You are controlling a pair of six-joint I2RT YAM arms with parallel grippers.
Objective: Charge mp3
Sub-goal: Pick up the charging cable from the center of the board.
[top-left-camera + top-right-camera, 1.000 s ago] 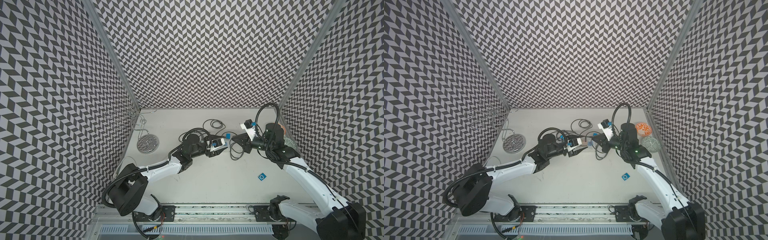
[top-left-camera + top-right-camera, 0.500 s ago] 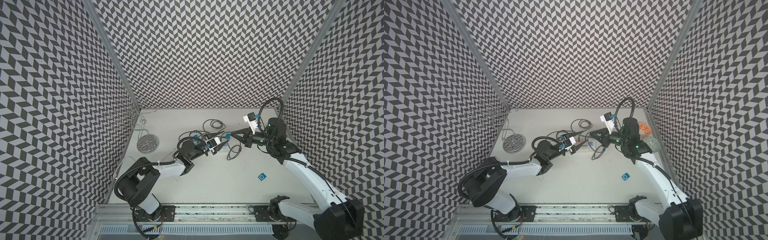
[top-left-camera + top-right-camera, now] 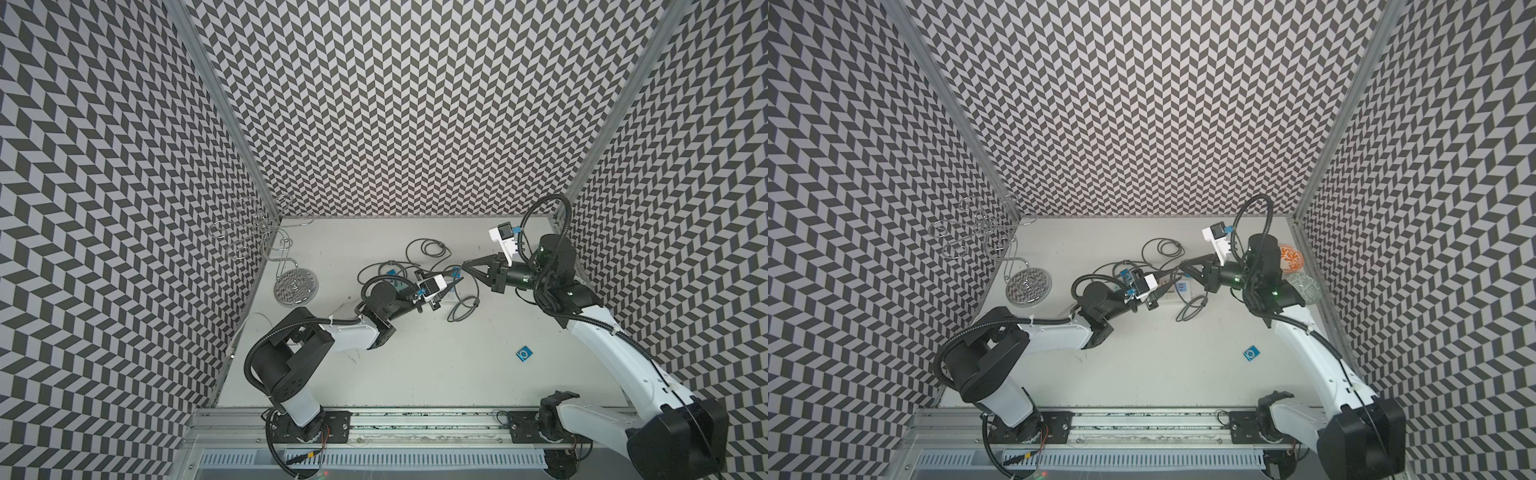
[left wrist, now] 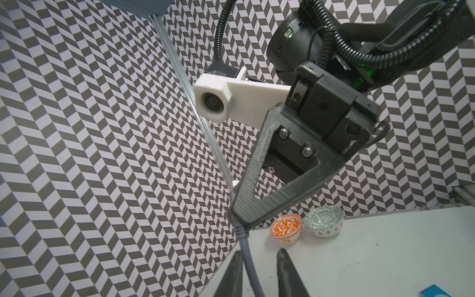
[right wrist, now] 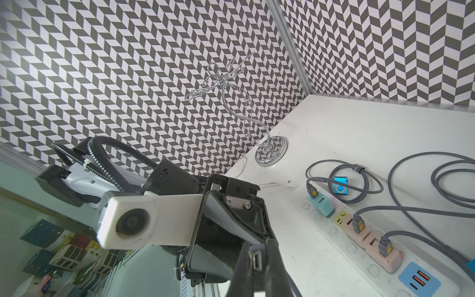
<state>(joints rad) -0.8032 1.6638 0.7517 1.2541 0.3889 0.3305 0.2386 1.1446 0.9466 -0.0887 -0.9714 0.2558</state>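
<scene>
On my feed the right gripper (image 3: 468,266) has its black, ridged triangular fingers pinched together on the small metal plug (image 5: 257,259) of the round grey cable (image 4: 248,254). The left gripper (image 4: 259,253) faces it just beside, over the white power strip (image 5: 341,240) in the far middle of the table. Its tapered fingers sit a little apart with that cable running between them, brushing only one finger. The blue mp3 player (image 3: 524,354), a flat little square with a round control ring, lies on bare tabletop toward the near right, well apart from both grippers. A second blue mp3 (image 5: 340,186) sits inside a cable loop by the strip's left end. There's a shiny wire stand (image 3: 296,286) far left and two glazed patterned bowls (image 4: 285,228) far right.
</scene>
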